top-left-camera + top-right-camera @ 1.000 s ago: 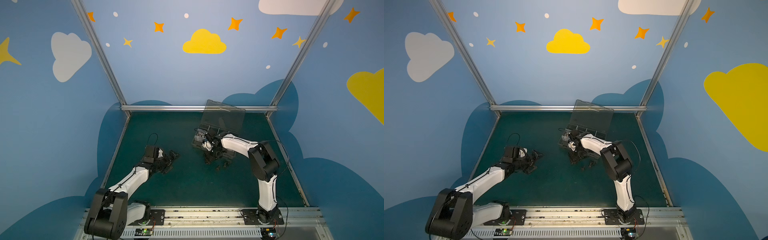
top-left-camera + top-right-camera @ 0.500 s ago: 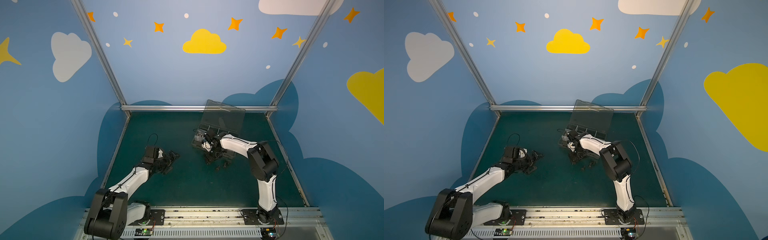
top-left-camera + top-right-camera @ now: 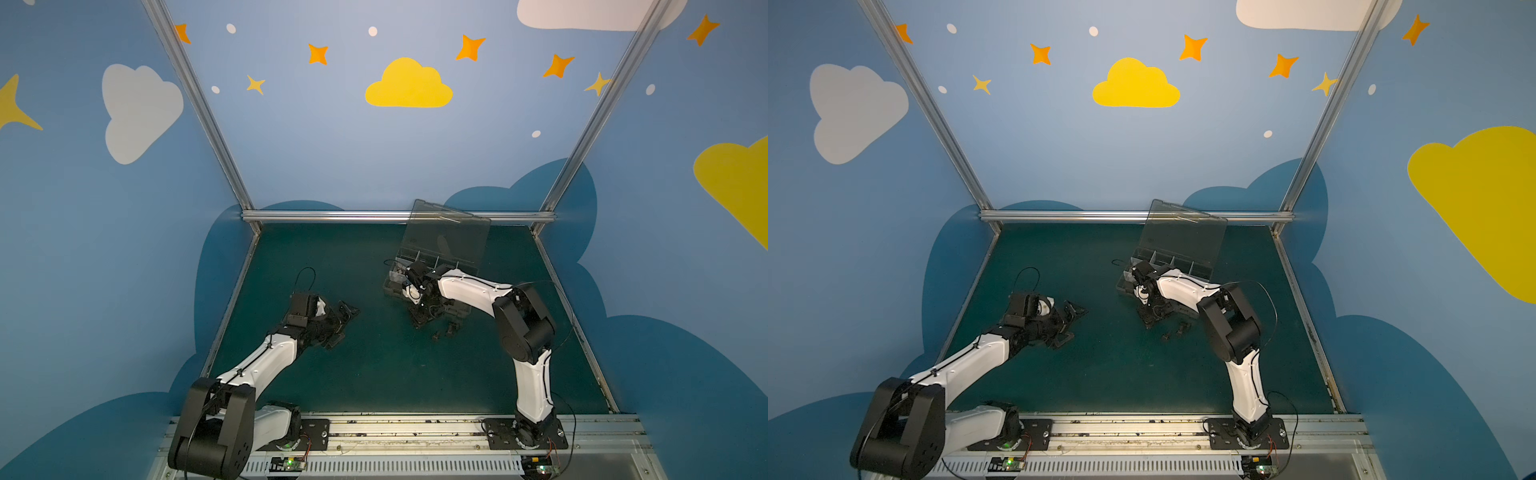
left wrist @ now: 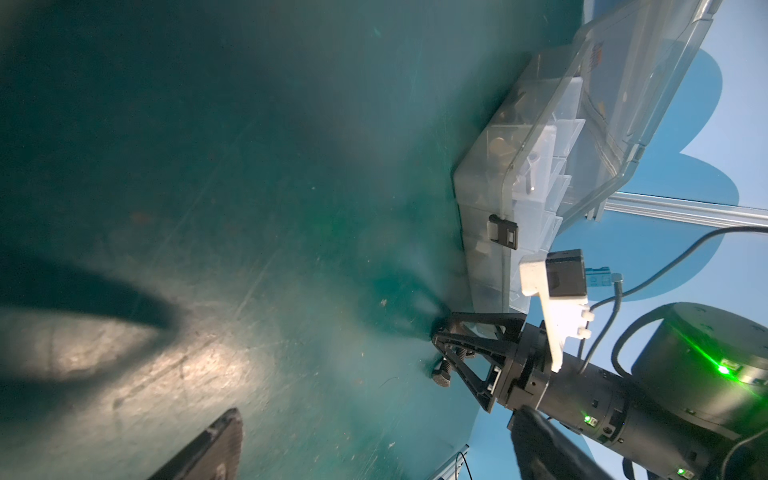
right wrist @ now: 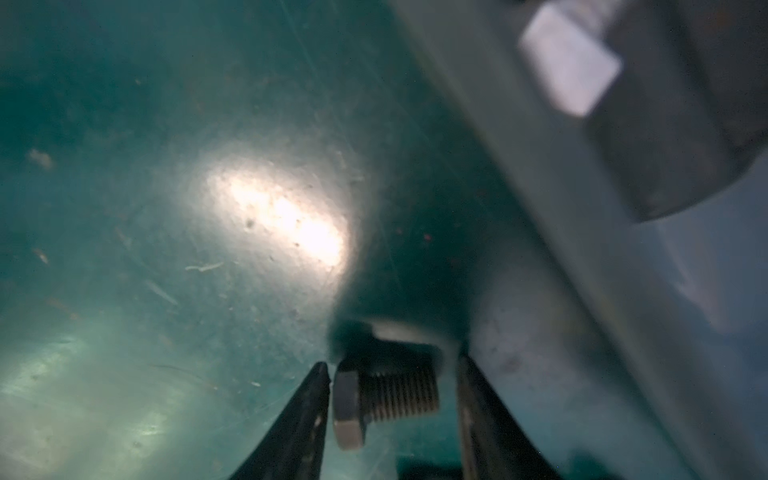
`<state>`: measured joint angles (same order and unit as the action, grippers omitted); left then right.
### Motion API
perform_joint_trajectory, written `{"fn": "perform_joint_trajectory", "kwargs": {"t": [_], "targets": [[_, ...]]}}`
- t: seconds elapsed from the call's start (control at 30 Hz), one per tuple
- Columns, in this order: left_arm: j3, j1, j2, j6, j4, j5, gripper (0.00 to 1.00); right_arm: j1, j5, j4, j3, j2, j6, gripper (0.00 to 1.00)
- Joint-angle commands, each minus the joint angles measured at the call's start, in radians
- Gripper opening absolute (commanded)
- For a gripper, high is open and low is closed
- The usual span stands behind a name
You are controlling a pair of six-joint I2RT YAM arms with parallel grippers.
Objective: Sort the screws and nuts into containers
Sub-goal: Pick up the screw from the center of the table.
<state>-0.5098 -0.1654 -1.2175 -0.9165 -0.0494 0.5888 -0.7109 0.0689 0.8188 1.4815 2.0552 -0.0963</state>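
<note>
A clear organizer box (image 3: 390, 286) (image 3: 1123, 284) with its containers stands at the back of the green mat, lid (image 3: 449, 237) raised. My right gripper (image 3: 419, 320) (image 3: 1150, 320) is down on the mat at the box's front wall. In the right wrist view its jaws (image 5: 392, 361) straddle a short hex-head screw (image 5: 384, 399). One finger touches the head and a gap shows at the threaded end. The left wrist view shows another screw (image 4: 444, 372) lying beside that gripper (image 4: 449, 345). My left gripper (image 3: 341, 325) (image 4: 376, 415) is open and empty on the left. No nuts are clearly visible.
A few small dark pieces (image 3: 451, 330) (image 3: 1183, 328) lie on the mat just in front of the right gripper. Through the box wall (image 5: 540, 208) a silver hex head (image 5: 569, 62) shows. A black latch (image 4: 505, 232) sits on the box front. Blue walls enclose the mat.
The right gripper's jaws have narrowed around the screw on the mat. The left arm has not moved.
</note>
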Motion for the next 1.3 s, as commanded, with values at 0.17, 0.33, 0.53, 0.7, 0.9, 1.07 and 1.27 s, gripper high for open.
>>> {"fn": "perform_joint_trajectory", "kwargs": {"t": [0.17,0.33,0.53,0.7,0.9,1.07,1.27], "targets": [[0.016,0.006,0.024,0.011,-0.007,-0.010,1.00,-0.018,0.017,0.041,0.003,0.033,-0.011,0.35],[0.017,0.007,0.026,0.011,-0.008,-0.011,1.00,-0.018,-0.002,0.028,0.001,0.006,-0.018,0.20],[0.019,0.007,0.030,0.013,-0.010,-0.010,1.00,-0.007,-0.005,0.015,0.013,-0.050,-0.019,0.13],[0.019,0.009,0.030,0.013,-0.008,-0.008,1.00,0.021,0.014,0.032,0.050,-0.114,-0.002,0.12],[0.019,0.008,0.030,0.010,-0.003,-0.008,1.00,0.082,-0.019,0.074,0.115,-0.168,0.030,0.14],[0.012,0.010,0.025,0.008,0.003,-0.003,1.00,0.152,-0.046,0.113,0.169,-0.142,0.034,0.16],[0.011,0.010,0.020,0.011,0.006,-0.001,1.00,0.197,-0.067,0.123,0.207,-0.089,0.013,0.17]]}}
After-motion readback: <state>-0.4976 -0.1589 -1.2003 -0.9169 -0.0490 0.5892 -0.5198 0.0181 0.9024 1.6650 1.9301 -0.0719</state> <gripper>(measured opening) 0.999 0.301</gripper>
